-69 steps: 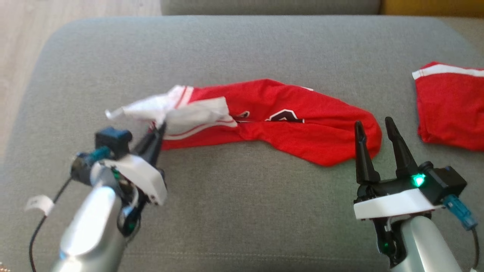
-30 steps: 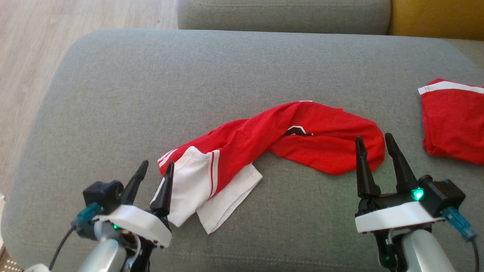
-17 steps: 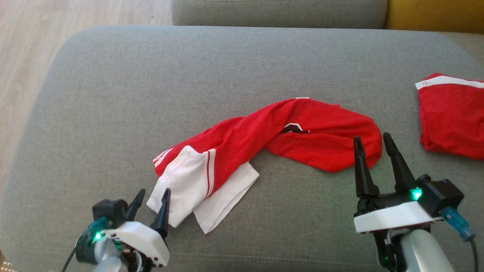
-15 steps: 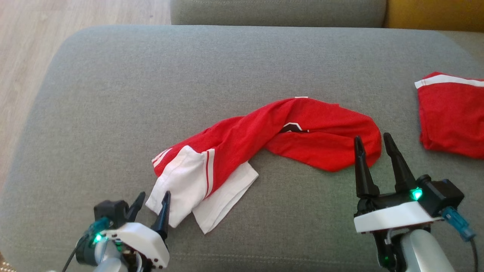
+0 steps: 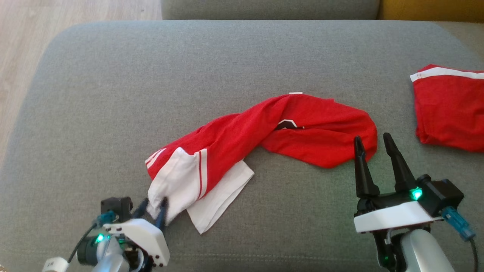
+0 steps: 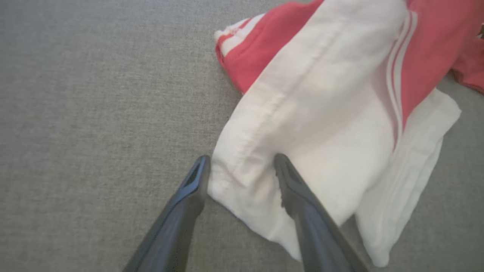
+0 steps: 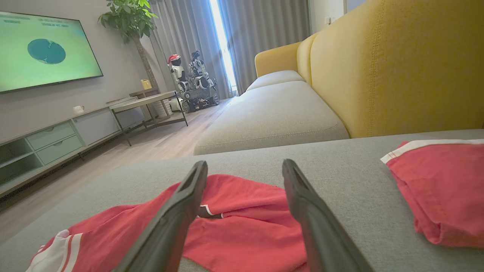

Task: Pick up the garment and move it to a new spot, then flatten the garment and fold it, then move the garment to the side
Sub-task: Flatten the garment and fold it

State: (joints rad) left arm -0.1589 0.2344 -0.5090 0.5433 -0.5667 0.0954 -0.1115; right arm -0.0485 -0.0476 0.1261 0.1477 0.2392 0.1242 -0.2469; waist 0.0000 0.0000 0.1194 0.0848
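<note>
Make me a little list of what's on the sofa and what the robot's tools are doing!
Surface: grey sofa cushion
Shirt: red, rumpled, with a white sleeve at one end
Left tool: open, fingers either side of the sleeve's corner
Right tool: open, empty, by the shirt's other end
Extra: second red garment, far right

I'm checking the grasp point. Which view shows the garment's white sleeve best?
The left wrist view: the white sleeve is close, its hem between the fingers of the left gripper. The head view shows it small; the right wrist view, a striped corner.
</note>
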